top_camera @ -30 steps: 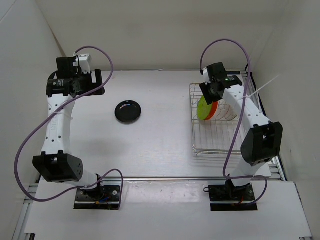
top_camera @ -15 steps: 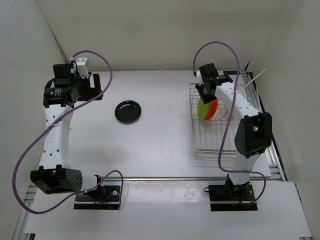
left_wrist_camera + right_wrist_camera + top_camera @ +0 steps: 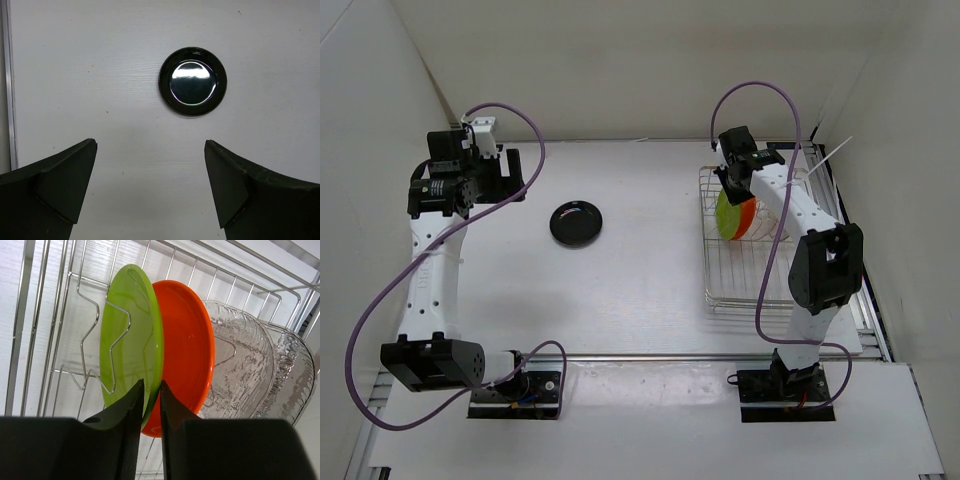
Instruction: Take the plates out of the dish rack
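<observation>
The silver wire dish rack (image 3: 752, 290) stands at the right; its wires also show in the right wrist view (image 3: 60, 340). In it stand on edge a lime green plate (image 3: 127, 340), an orange plate (image 3: 187, 345) and two clear glassy plates (image 3: 245, 370). My right gripper (image 3: 152, 395) is shut on the rim of the lime green plate (image 3: 727, 216). The black plate (image 3: 577, 222) lies flat on the table, also in the left wrist view (image 3: 193, 81). My left gripper (image 3: 150, 185) is open and empty, raised to the left of the black plate.
White walls close in the table at the left, back and right. The rack's far rim (image 3: 760, 170) lies near the back wall. The right arm (image 3: 810, 230) reaches over the rack.
My right gripper has come down onto the lime green plate's rim and now clamps it. My left arm shifted only slightly, then held still.
</observation>
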